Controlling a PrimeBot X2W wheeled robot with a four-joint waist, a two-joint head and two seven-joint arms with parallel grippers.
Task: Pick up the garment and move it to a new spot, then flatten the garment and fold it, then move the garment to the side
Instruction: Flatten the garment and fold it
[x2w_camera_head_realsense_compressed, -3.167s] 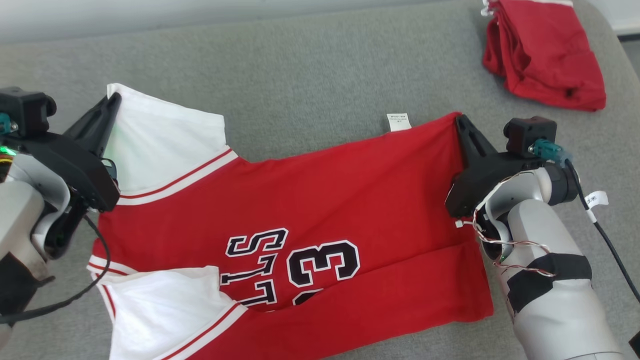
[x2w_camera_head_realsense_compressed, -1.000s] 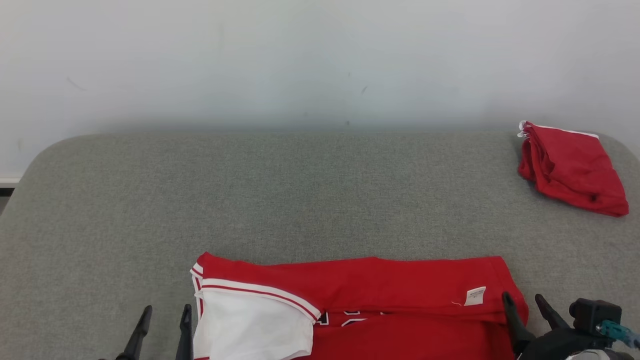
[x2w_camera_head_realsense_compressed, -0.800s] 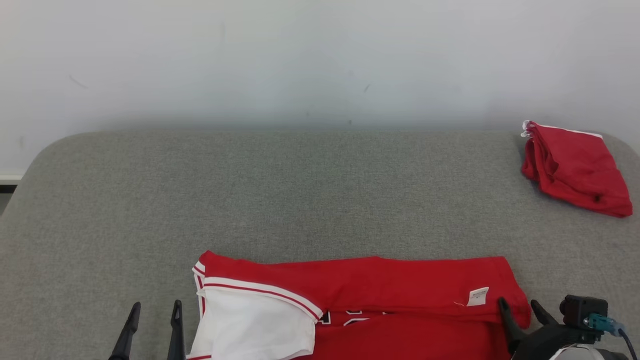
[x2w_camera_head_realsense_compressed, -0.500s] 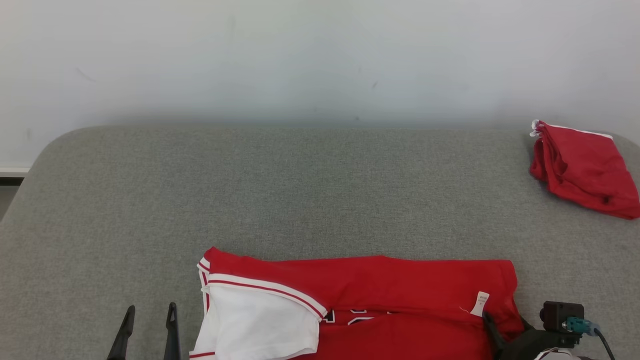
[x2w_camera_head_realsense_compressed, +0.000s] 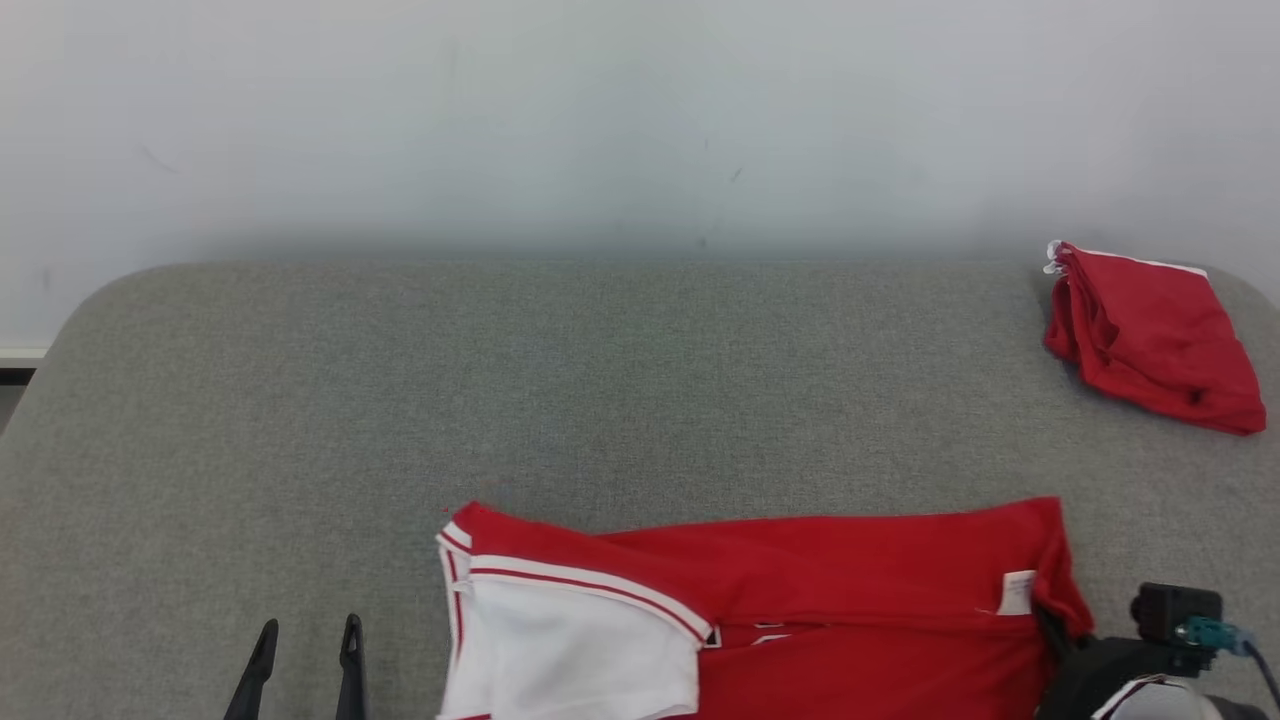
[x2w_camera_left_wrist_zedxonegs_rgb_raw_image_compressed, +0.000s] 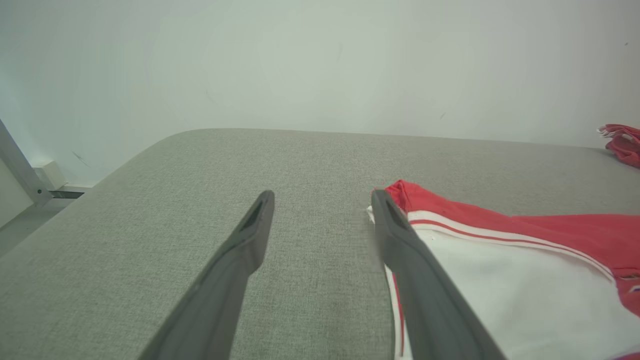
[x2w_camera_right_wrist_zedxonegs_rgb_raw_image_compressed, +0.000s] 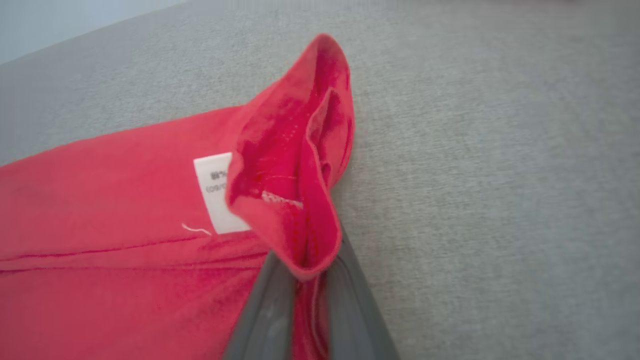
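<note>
1. Red jersey (x2w_camera_head_realsense_compressed: 850, 560) lies at the counter's (x2w_camera_head_realsense_compressed: 600, 380) near edge, folded once lengthwise — further folds and the move aside remain, I judge.
2. Your right pincer (x2w_camera_right_wrist_zedxonegs_rgb_raw_image_compressed: 307, 290) clamps its hem corner; your left pincer (x2w_camera_left_wrist_zedxonegs_rgb_raw_image_compressed: 323, 196) gapes empty beside the sleeve (x2w_camera_head_realsense_compressed: 570, 650).
3. Two pincers, two red garments — the other bundle (x2w_camera_head_realsense_compressed: 1150, 335) sits far right.

My head camera looks forward and down from well back, across the grey surface (x2w_camera_head_realsense_compressed: 640, 380) to the wall (x2w_camera_head_realsense_compressed: 640, 120). My left wrist camera skims low along my left pincer (x2w_camera_left_wrist_zedxonegs_rgb_raw_image_compressed: 323, 196); the right one sits close on the red garment (x2w_camera_right_wrist_zedxonegs_rgb_raw_image_compressed: 100, 215), which all three share
</note>
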